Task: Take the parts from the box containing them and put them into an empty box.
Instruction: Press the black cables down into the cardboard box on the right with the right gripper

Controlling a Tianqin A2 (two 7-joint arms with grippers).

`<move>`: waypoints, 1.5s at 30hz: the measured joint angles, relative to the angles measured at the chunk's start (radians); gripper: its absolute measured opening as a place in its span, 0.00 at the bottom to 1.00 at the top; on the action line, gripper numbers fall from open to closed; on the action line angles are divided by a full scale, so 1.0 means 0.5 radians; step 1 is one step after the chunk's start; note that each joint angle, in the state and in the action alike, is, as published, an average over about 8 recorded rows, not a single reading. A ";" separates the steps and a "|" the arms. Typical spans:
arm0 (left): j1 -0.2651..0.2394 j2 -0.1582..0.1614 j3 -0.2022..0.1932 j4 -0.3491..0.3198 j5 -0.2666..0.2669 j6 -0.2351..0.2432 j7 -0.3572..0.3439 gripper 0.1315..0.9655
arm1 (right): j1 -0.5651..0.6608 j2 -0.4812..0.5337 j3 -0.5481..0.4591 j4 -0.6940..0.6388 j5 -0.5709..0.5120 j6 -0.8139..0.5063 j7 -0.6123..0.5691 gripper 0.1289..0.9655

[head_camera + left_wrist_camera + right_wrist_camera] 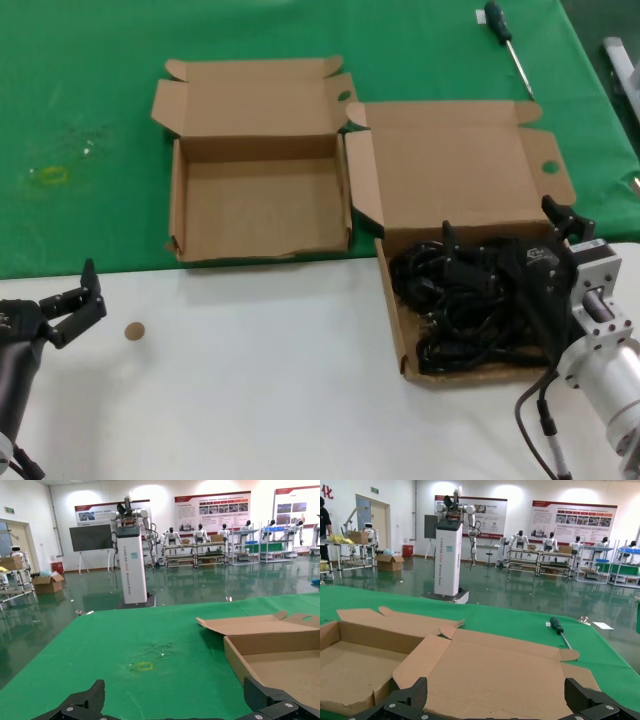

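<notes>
The coiled cables (470, 300) lie tangled in the larger box (455, 175) at 4 o'clock, the heap running roughly 9-to-3. The right gripper (505, 235) hovers over them, jaws spread, apparently holding nothing. The left gripper (75, 295) waits open at 8 o'clock. The empty box (255, 210) sits on the green cloth (80, 120).

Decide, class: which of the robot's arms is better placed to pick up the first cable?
Right. Its hand is open directly over the cables in the larger box. The left hand sits open over the white table, well away from them.
</notes>
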 joint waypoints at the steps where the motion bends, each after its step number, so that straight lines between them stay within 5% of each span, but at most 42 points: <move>1: 0.000 0.000 0.000 0.000 0.000 0.000 0.000 1.00 | 0.000 0.000 0.000 0.000 0.000 0.000 0.000 1.00; 32: 0.000 0.000 0.000 0.000 0.000 0.000 0.000 0.97 | 0.000 0.000 0.000 0.000 0.000 0.000 0.000 1.00; 45: 0.000 0.000 0.000 0.000 0.000 0.000 0.000 0.76 | 0.028 0.074 -0.058 -0.016 0.017 0.034 0.019 1.00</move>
